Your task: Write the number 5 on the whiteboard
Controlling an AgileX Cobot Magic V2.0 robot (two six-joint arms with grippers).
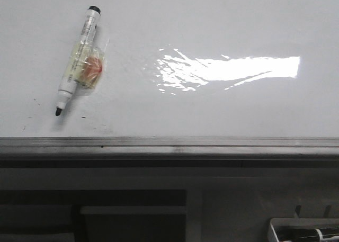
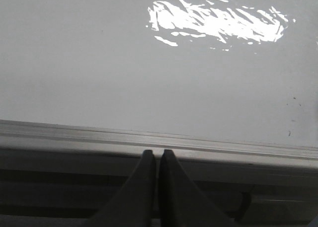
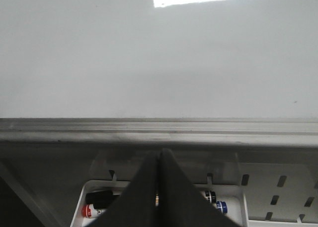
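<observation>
1. Whiteboard [image 1: 222,109]: laid flat across the far part of the scene, with its grey metal frame edge along the near side. A bright glare patch is seen right of centre. No stroke of a 5, nor any other figure, is seen on the surface; only a few small black specks are noted near the left.

2. Marker [image 1: 78,61]: found lying on the board at the far left, tip uncapped and pointed toward the near edge. A clear wrapping with a red-orange patch is attached at mid-barrel. It is held by neither arm.

3. Left gripper [image 2: 158,155]: shown in the left wrist view with both fingers pressed together and nothing between them, placed just before the frame edge.

4. Right gripper [image 3: 160,155]: likewise clenched and empty, poised over a white tray [image 3: 231,192] at the near right, in which other pens are stored.

5. Progress: judged as not begun. The marker has yet to be grasped and the whole numeral remains to be written.

6. Writing and labels: faint print is present on the marker barrel but cannot be read. Red and blue caps or labels in the tray are too small to be made out. No brand is legible.
</observation>
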